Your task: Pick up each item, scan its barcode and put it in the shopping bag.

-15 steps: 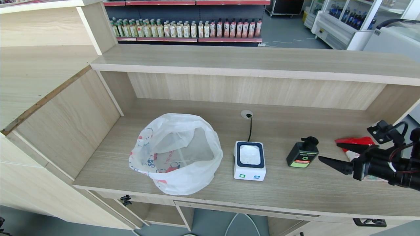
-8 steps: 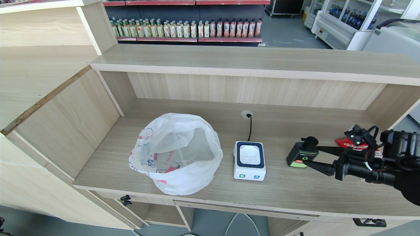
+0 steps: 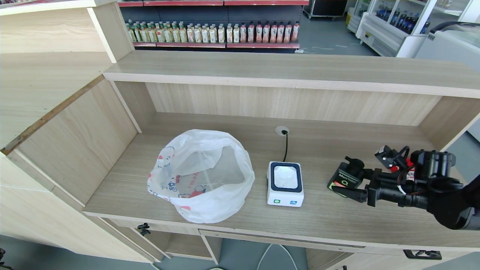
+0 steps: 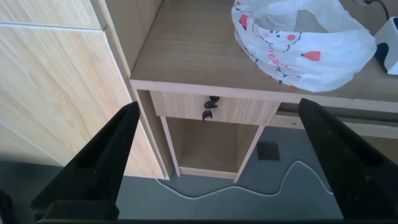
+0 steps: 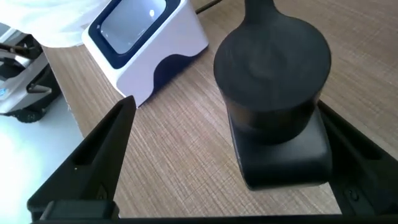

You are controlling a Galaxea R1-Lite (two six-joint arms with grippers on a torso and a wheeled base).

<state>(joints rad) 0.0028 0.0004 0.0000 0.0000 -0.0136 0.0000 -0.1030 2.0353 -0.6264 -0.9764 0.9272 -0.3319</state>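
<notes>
Right gripper point(image 3: 343, 180) stood wide open, gripping nothing, fingers point(image 5: 87, 168) either side of the bottle point(image 3: 347, 174) | we found the bottle on the desk point(image 3: 232, 217) near its right edge, right of the scanner point(image 3: 285, 183) | its label point(image 3: 339, 184) green, lettering unread.

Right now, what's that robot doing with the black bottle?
The robot's right claw sits open around the black pump bottle with a green label on the wooden counter, one finger each side, not gripping yet. The white box scanner and the white plastic shopping bag wait nearby. The left claw hangs open off to the side.
</notes>
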